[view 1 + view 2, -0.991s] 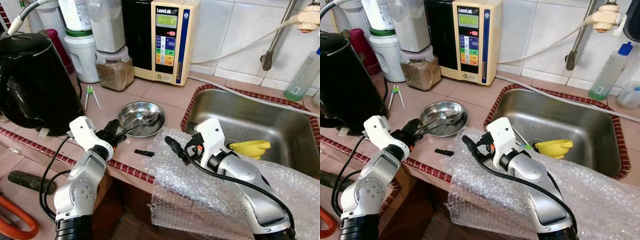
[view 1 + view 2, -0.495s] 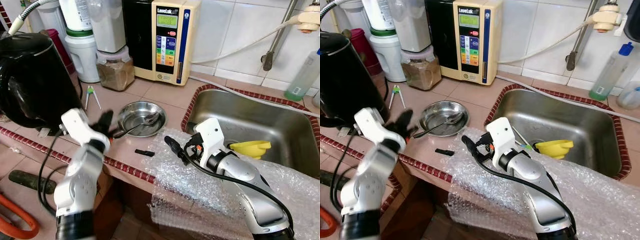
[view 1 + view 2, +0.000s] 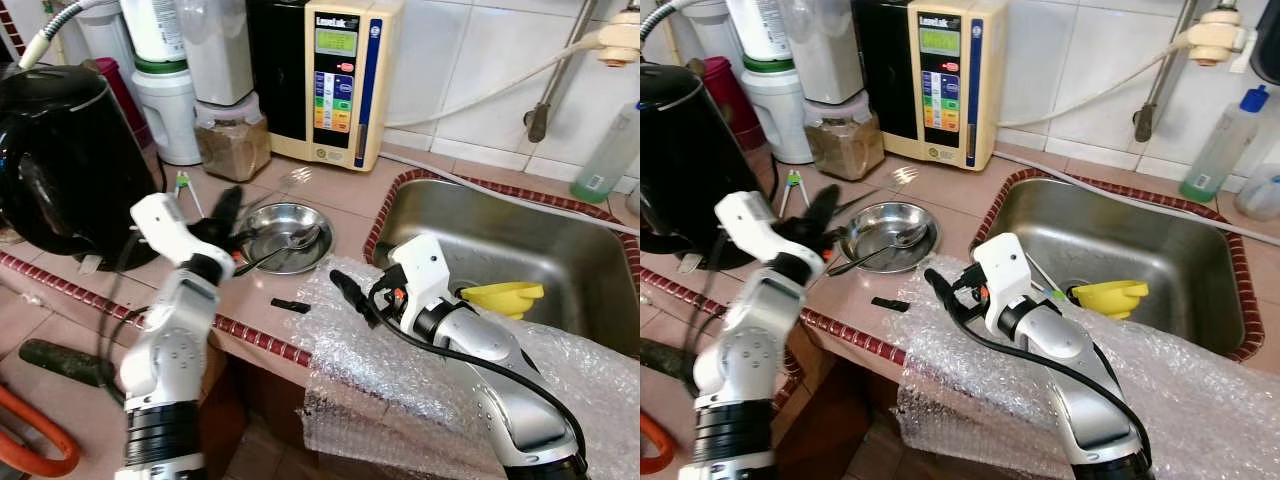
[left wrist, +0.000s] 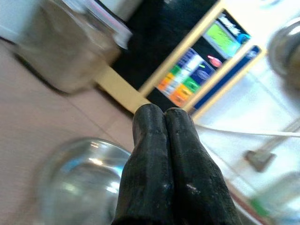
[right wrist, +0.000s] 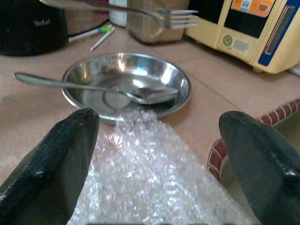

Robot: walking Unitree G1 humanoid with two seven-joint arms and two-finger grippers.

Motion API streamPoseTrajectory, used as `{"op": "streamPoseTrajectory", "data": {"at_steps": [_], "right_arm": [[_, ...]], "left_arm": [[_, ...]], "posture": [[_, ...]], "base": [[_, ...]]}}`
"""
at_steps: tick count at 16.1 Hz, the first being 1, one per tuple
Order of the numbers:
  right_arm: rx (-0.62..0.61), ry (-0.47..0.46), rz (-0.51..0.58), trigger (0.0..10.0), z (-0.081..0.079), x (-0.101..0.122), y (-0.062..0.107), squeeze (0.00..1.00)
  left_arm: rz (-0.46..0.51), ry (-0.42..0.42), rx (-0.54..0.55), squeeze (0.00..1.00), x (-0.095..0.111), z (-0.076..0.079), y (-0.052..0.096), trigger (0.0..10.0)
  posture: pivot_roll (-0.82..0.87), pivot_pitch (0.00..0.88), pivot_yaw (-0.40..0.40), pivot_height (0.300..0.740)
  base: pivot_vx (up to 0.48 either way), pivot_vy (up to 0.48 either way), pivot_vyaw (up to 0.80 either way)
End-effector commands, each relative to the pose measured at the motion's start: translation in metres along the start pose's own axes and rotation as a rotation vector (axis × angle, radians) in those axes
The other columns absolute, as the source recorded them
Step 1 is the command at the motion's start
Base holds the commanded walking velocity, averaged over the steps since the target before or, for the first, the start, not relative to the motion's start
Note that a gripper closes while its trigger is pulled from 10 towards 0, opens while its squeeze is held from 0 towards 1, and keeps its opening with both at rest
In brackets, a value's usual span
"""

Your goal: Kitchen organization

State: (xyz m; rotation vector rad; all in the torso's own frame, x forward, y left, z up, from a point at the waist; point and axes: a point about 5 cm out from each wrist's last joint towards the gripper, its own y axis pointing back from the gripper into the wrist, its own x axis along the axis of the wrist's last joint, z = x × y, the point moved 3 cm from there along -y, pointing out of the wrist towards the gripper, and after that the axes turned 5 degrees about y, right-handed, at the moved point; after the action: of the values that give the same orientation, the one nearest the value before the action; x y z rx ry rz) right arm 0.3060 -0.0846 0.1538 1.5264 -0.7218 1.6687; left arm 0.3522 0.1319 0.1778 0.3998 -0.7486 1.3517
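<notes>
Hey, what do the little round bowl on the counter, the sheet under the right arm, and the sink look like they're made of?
The bowl looks like polished stainless steel: mirror-bright, with sharp glints. The sheet is clear plastic bubble wrap, its rows of small air pockets visible. The sink appears to be brushed stainless steel, duller grey with soft reflections.

A black kettle (image 3: 65, 160) is seen left of the steel sink (image 3: 500, 240); a yellow funnel (image 3: 503, 296) lies inside it.
</notes>
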Motion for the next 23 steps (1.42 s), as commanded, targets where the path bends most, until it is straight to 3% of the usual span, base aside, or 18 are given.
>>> {"op": "streamPoseTrajectory", "data": {"at_steps": [1,2,3,7,11,12,14,17,19,21,23], "right_arm": [[-0.062,-0.086,0.062,10.0,0.013,0.010,-0.001,0.55],[-0.091,-0.156,0.094,10.0,0.018,0.015,-0.002,0.00],[-0.141,-0.292,0.140,10.0,0.026,0.019,-0.003,0.00],[-0.222,-0.503,0.201,10.0,0.038,0.021,-0.005,0.00],[-0.248,-0.647,0.229,10.0,0.042,0.023,-0.014,0.00],[-0.255,-0.765,0.269,10.0,0.045,0.026,-0.019,0.00],[-0.262,-0.871,0.282,10.0,0.049,0.027,-0.028,0.00],[-0.258,-0.938,0.283,10.0,0.049,0.030,-0.043,0.00],[-0.244,-0.955,0.286,0.0,0.048,0.033,-0.049,0.00],[-0.231,-1.024,0.292,0.0,0.046,0.033,-0.055,0.00],[-0.230,-1.038,0.289,0.0,0.044,0.033,-0.061,0.00]], "left_arm": [[-0.036,0.034,-0.070,0.00,-0.008,0.016,-0.005,0.0],[-0.048,0.046,-0.092,0.00,-0.011,0.020,-0.005,0.0],[-0.083,0.074,-0.144,0.00,-0.020,0.032,-0.004,0.0],[-0.156,0.106,-0.223,0.00,-0.037,0.046,-0.003,0.0],[-0.211,0.140,-0.308,0.00,-0.049,0.065,-0.004,0.0],[-0.234,0.149,-0.327,0.00,-0.054,0.068,-0.003,0.0],[-0.247,0.141,-0.341,0.00,-0.059,0.071,-0.001,0.0],[-0.254,0.142,-0.357,0.00,-0.061,0.074,-0.003,0.0],[-0.259,0.142,-0.365,0.00,-0.062,0.076,-0.002,0.0],[-0.259,0.144,-0.365,0.00,-0.063,0.076,-0.001,0.0],[-0.262,0.145,-0.366,0.00,-0.064,0.076,-0.001,0.0]], "posture": [[-0.04,0.000,0.036,0.740],[-0.04,0.000,0.036,0.740],[-0.04,0.000,0.037,0.740],[-0.04,0.000,0.037,0.740],[-0.04,0.001,0.038,0.740],[-0.05,0.000,0.038,0.740],[-0.05,0.000,0.039,0.740],[-0.04,0.002,0.033,0.740],[-0.04,0.005,0.029,0.740],[-0.04,0.006,0.026,0.740],[-0.04,0.007,0.023,0.740]], "base": [[0.000,0.000,0.00],[0.000,0.000,0.00],[0.000,0.000,0.00],[0.000,0.000,0.00],[0.000,0.000,0.00],[0.000,0.000,0.00],[0.000,0.000,0.00],[0.000,0.000,0.00],[0.000,0.000,0.00],[0.000,0.000,0.00],[0.000,0.000,0.00]]}}
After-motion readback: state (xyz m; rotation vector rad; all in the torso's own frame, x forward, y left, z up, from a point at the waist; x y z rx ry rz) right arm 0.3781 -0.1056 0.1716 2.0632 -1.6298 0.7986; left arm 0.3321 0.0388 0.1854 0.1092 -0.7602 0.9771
